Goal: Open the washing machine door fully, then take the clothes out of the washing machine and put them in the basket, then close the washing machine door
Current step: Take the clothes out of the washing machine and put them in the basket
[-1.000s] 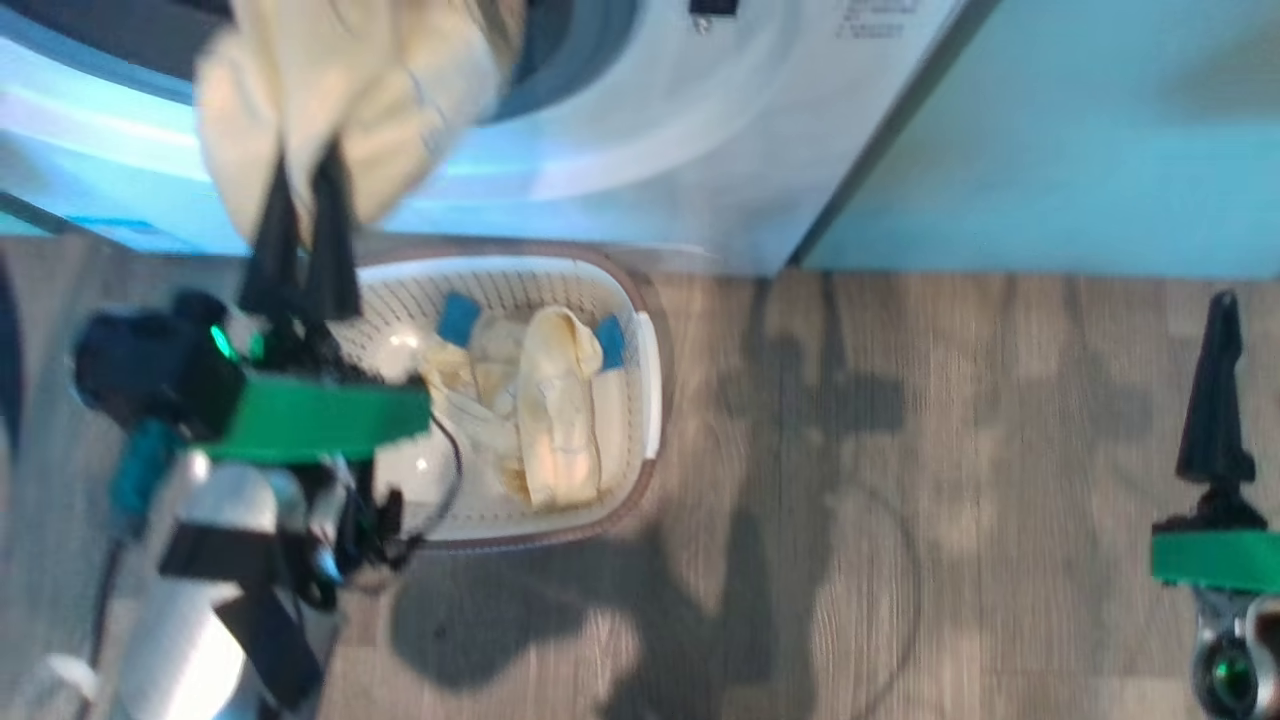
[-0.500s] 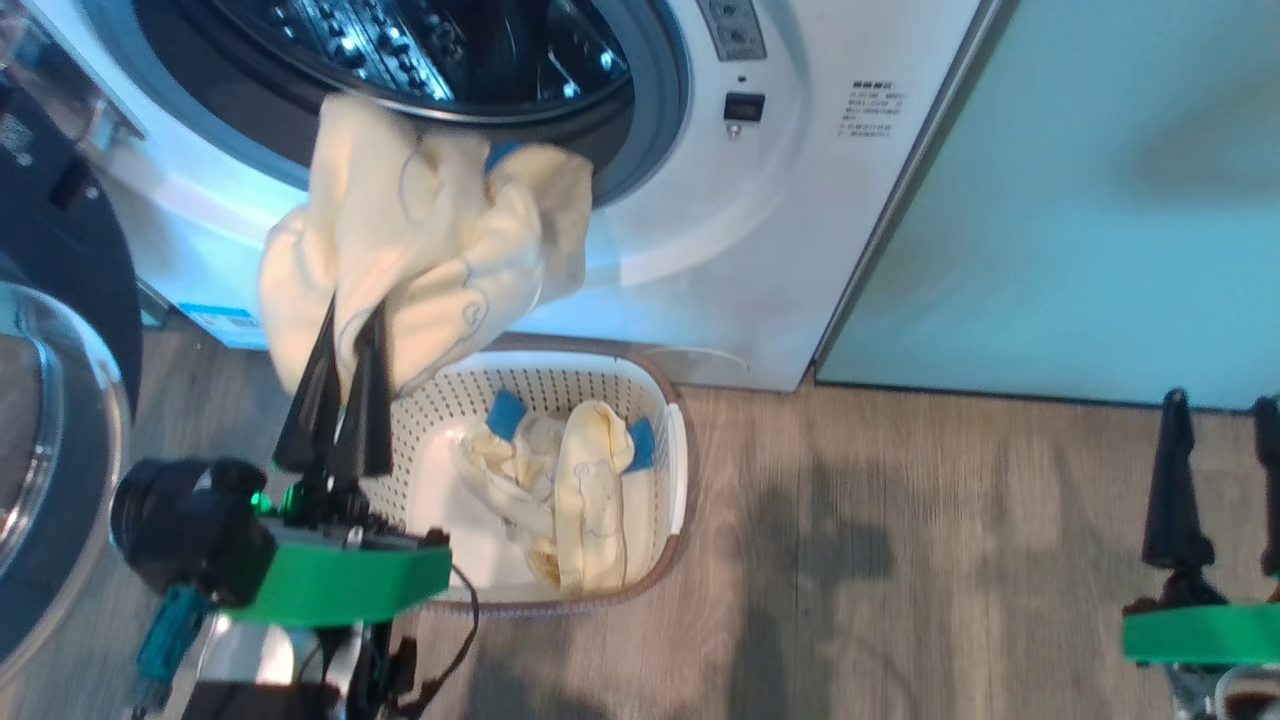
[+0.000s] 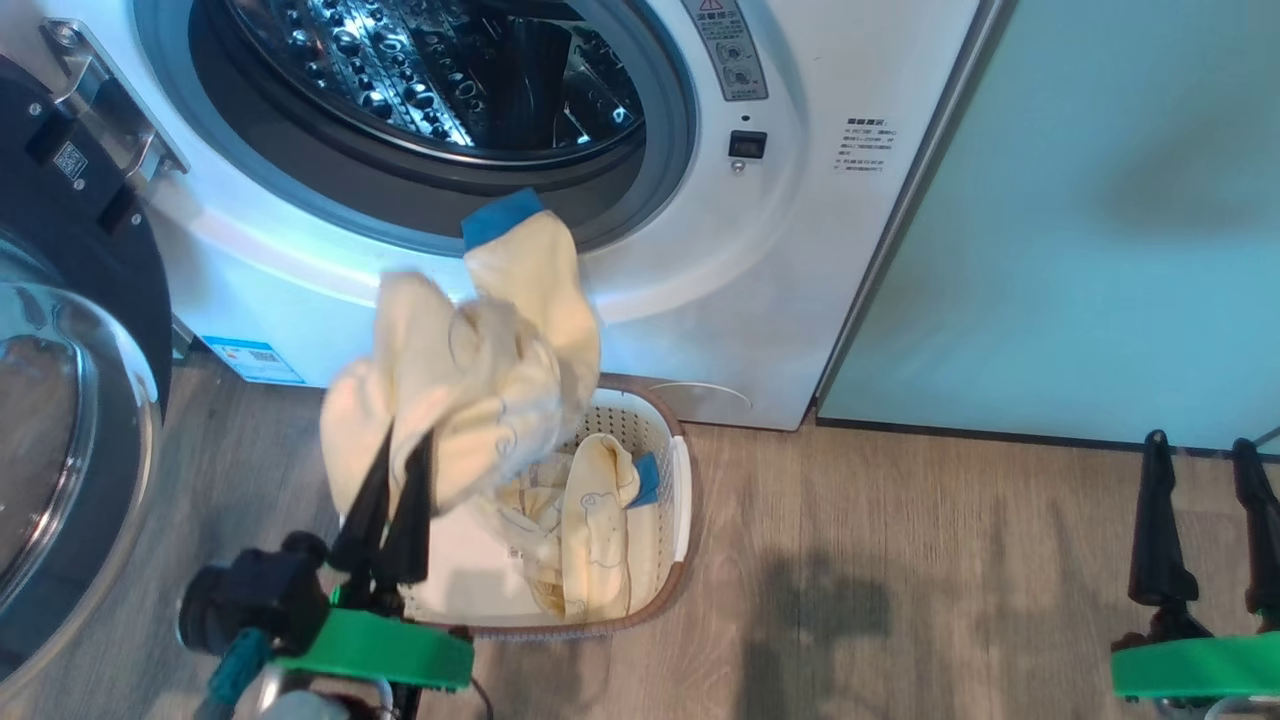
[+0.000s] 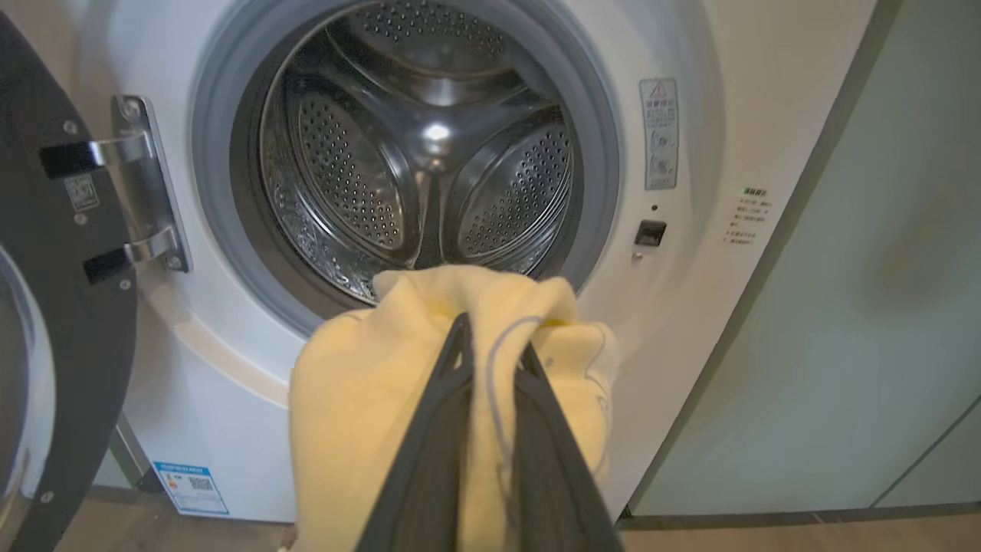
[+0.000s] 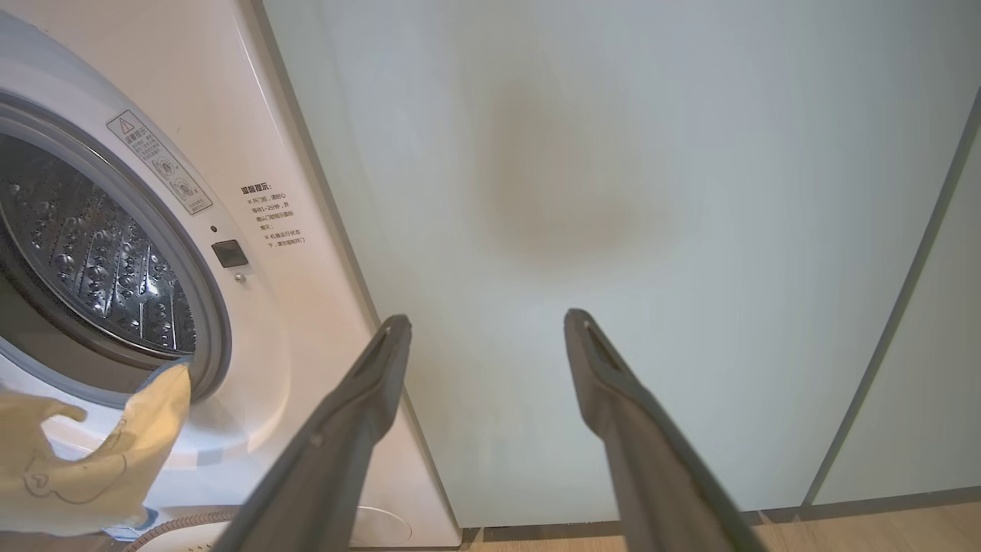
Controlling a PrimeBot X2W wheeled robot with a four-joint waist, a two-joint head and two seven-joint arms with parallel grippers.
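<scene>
The left gripper is closed tightly on a cream garment. The cloth is pinched between the two dark fingers and hangs around their tips, with a blue patch at its upper end. In the head view this garment covers the left part of the basket. The right gripper stands well apart at the right, with its jaws spread wide and nothing between them.

The basket sits on the wooden floor, just in front of the washing machine. More clothes lie inside it, pale yellow with a blue patch.

Behind it, the washing machine door is swung open to the left, and a small QR label is on it. The steel drum is in view. On the white front there is a blue sticker with a QR code, a warning label with a red triangle, and a block of small writing, too small to read. A pale green panel is at the right.
</scene>
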